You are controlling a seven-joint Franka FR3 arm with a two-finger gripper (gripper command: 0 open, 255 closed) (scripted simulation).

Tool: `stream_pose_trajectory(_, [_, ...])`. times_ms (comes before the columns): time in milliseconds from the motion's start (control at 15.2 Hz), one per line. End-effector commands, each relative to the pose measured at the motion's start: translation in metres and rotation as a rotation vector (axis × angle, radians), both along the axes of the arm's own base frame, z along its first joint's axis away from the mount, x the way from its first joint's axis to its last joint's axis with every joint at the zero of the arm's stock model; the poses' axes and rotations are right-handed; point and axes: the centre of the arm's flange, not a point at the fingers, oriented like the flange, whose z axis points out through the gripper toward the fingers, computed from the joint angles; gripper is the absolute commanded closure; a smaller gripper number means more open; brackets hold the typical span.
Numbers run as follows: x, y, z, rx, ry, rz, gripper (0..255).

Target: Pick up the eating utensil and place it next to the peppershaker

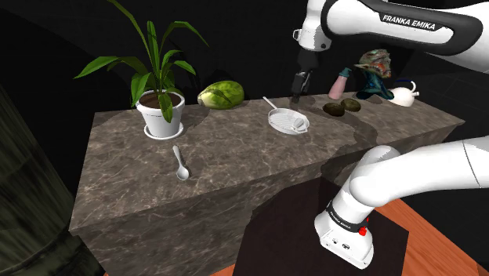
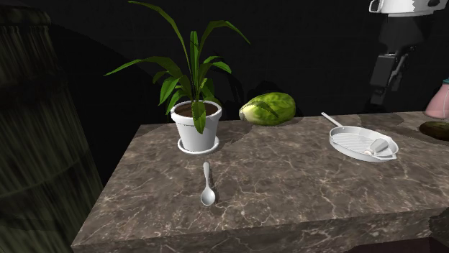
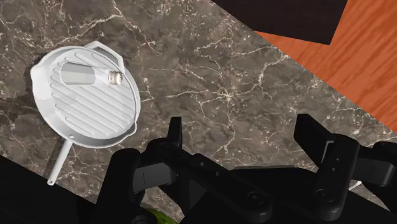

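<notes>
The shoulder view and the second exterior view both take in the spoon [image 1: 180, 163], lying flat on the marble tabletop [image 1: 235, 168] just in front of the potted plant [image 1: 163, 114]. Its long axis runs from the pot toward the tabletop's near edge, with the handle pointing at the pot and the bowl nearest that edge. The wrist view looks down on other things: a white ridged pan [image 3: 95, 111] with the pepper shaker [image 3: 88, 75] lying on its side inside it, and beyond the tabletop's edge a wooden floor [image 3: 356, 63] and a dark mat [image 3: 286, 16].

The shoulder view also reaches farther along the tabletop, to a green melon [image 1: 221, 95], a pink bottle [image 1: 340, 84] and a white teapot [image 1: 402, 96].

The tool [image 3: 242, 121] hangs above the tabletop just beside the pan, well apart from the spoon. Its fingers [image 3: 175, 130] stand wide apart, with bare marble showing between them; they grip nothing and touch nothing.
</notes>
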Motion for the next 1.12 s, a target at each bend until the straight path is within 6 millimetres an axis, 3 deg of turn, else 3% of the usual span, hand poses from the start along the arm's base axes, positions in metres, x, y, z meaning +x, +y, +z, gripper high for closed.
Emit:
stream_pose_trajectory(0, [0.0,0.0,0.0,0.0,0.0,0.0,0])
stream_pose_trajectory(1056, [0.1,0.132,-0.112,0.128,0.042,-0.253,0])
